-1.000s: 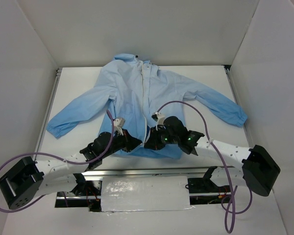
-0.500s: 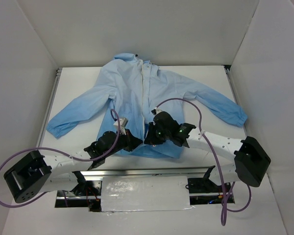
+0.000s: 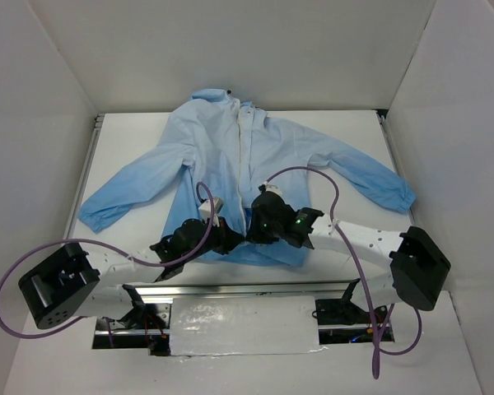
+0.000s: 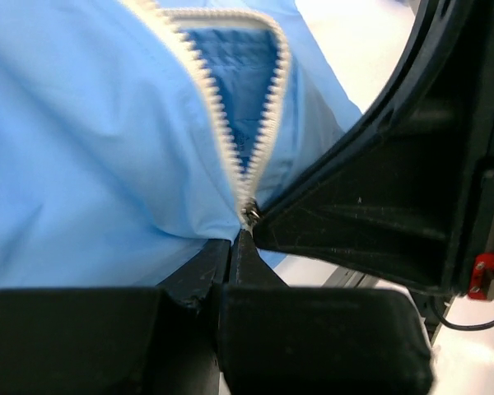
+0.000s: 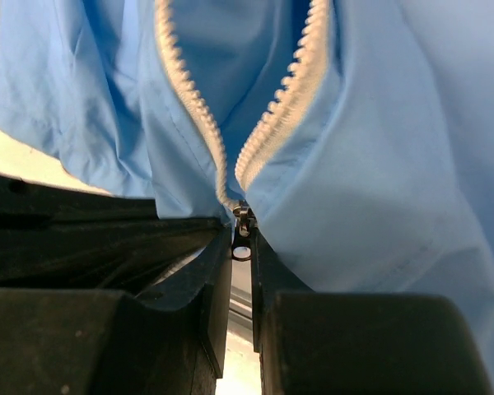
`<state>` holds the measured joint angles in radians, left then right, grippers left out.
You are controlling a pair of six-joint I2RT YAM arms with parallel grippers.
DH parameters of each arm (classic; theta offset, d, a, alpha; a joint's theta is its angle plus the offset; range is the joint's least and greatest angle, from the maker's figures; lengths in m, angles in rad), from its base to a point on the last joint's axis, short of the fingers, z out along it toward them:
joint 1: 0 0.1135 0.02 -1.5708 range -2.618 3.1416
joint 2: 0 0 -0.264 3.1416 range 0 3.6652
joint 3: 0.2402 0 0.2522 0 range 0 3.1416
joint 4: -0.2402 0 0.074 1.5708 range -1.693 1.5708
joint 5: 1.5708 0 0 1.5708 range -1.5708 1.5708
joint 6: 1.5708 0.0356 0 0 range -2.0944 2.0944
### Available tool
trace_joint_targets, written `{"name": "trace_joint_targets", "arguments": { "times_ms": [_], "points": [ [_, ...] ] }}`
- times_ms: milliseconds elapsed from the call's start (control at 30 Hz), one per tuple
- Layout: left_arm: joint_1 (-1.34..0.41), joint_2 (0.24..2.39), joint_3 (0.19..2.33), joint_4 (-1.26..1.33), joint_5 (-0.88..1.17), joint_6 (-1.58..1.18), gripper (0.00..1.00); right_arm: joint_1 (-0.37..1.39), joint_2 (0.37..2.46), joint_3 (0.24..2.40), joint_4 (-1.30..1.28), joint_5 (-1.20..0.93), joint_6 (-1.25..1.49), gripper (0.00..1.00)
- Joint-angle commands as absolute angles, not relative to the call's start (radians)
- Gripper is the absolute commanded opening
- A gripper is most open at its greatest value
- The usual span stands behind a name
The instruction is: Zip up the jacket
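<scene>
Zipper pull (image 5: 241, 251) partly within right hand (image 5: 240, 243)

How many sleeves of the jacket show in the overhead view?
2. The left sleeve spreads out and down to the view's left. The right sleeve spreads out and down to the view's right. Both show whole, cuffs included; none hidden.

The right hand (image 5: 241, 247) pinches the zipper pull (image 5: 241, 251) between its black fingertips (image 5: 216, 276). Just above, the slider (image 5: 243, 218) sits where two whitish tooth rows (image 5: 189, 90) meet; the rows spread apart upward across the light-blue jacket (image 5: 395, 164).
</scene>
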<state>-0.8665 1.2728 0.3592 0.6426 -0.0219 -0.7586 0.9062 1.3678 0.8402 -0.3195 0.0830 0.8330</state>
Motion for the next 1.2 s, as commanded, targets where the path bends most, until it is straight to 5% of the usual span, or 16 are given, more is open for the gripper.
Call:
{"name": "trace_joint_targets", "arguments": {
  "times_ms": [0, 367, 533, 600, 700, 767, 1167],
  "points": [
    [-0.917, 1.299, 0.364, 0.669, 0.06, -0.741, 0.0, 0.867, 1.373, 0.997, -0.212, 0.175, 0.833, 0.0],
    [-0.939, 1.331, 0.348, 0.673, 0.08, -0.726, 0.0, 0.79, 1.456, 1.12, -0.296, 0.054, 0.681, 0.0],
    [-0.939, 1.299, 0.351, 0.632, 0.028, -0.747, 0.0, 0.796, 1.364, 0.973, -0.187, -0.156, 0.591, 0.0],
    [-0.939, 1.284, 0.362, 0.627, 0.031, -0.75, 0.0, 0.804, 1.259, 0.82, -0.05, -0.25, 0.543, 0.07],
    [-0.939, 1.261, 0.367, 0.65, 0.055, -0.75, 0.0, 0.802, 1.145, 0.655, 0.081, -0.379, 0.537, 0.34],
    [-0.939, 1.249, 0.361, 0.67, 0.061, -0.759, 0.0, 0.802, 1.079, 0.573, 0.151, -0.432, 0.564, 0.4],
    [-0.937, 1.218, 0.344, 0.698, 0.089, -0.762, 0.0, 0.802, 1.117, 0.512, 0.196, -0.377, 0.552, 0.44]
  ]
}}
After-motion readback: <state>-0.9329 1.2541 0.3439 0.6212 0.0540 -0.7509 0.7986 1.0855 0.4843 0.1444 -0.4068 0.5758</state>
